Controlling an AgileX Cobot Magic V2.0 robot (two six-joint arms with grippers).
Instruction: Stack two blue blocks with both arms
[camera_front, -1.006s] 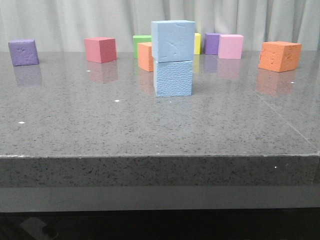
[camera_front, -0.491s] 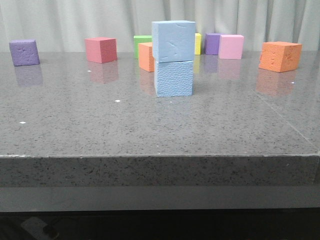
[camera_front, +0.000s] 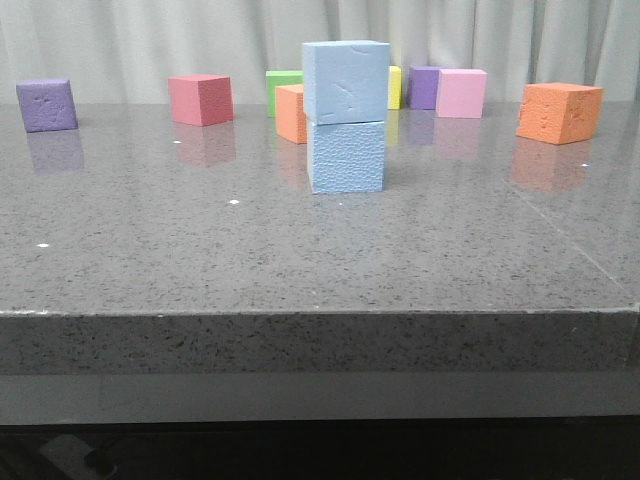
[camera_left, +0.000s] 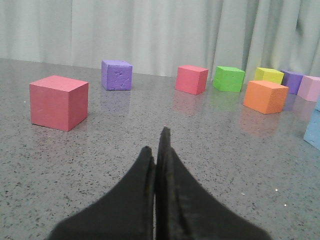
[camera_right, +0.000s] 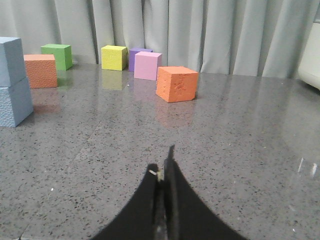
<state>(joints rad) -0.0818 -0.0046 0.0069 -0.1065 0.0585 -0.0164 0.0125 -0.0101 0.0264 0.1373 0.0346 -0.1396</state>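
Observation:
Two pale blue blocks stand stacked in the middle of the table: the upper blue block (camera_front: 346, 82) sits squarely on the lower blue block (camera_front: 346, 157). The stack also shows at the edge of the right wrist view, upper block (camera_right: 10, 60) on lower block (camera_right: 14, 104). A corner of a blue block (camera_left: 314, 135) shows at the edge of the left wrist view. My left gripper (camera_left: 156, 145) is shut and empty, low over the table, away from the stack. My right gripper (camera_right: 162, 162) is shut and empty, also away from the stack. Neither gripper shows in the front view.
Other cubes stand along the back: purple (camera_front: 47, 105), red (camera_front: 201, 99), green (camera_front: 283, 85), orange (camera_front: 291, 113), yellow (camera_front: 394, 87), purple (camera_front: 424, 87), pink (camera_front: 461, 93), orange (camera_front: 559, 112). A red cube (camera_left: 58, 102) lies near my left gripper. The table's front edge (camera_front: 320, 315) is close.

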